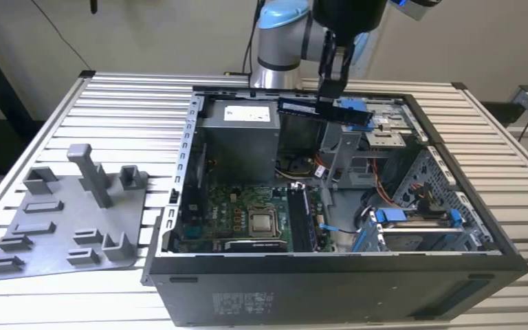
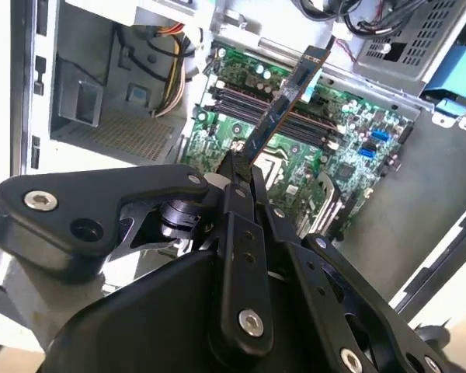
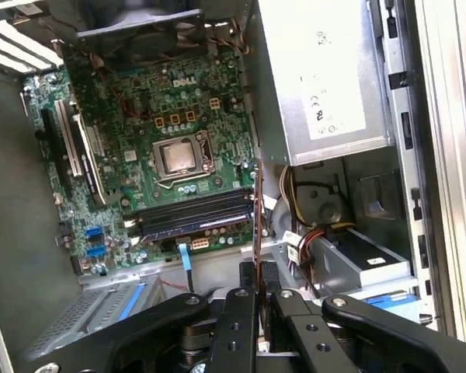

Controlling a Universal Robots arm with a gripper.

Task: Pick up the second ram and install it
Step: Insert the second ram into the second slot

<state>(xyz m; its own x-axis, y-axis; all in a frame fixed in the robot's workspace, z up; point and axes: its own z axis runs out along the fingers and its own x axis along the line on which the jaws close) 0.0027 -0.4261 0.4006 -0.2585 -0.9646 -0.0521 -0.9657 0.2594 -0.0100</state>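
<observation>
The second ram (image 1: 299,107) hangs in the air in the upper centre of the exterior view, a dark, thin strip lying roughly level above the open computer case (image 1: 337,289). It touches nothing inside the case. The end effector (image 1: 330,96) comes down onto it from above, and its fingers are closed on the stick. In the second wrist view the black fingers (image 2: 234,183) pinch the second ram near its middle, and one end of the strip reaches out over the green motherboard (image 2: 311,148). In the first wrist view the stick (image 3: 256,221) shows edge-on as a thin line rising from between the closed fingertips of the end effector (image 3: 258,272), with the dark memory slots (image 3: 194,221) just beside it on the board.

In the exterior view the grey power-supply box (image 1: 241,137) sits below the stick, toward the exterior view's left, and the motherboard (image 1: 245,220) lies lower in the frame. The grey holder tray (image 1: 71,220) rests on the slatted table (image 1: 108,103) at the frame's lower left, well apart from the case.
</observation>
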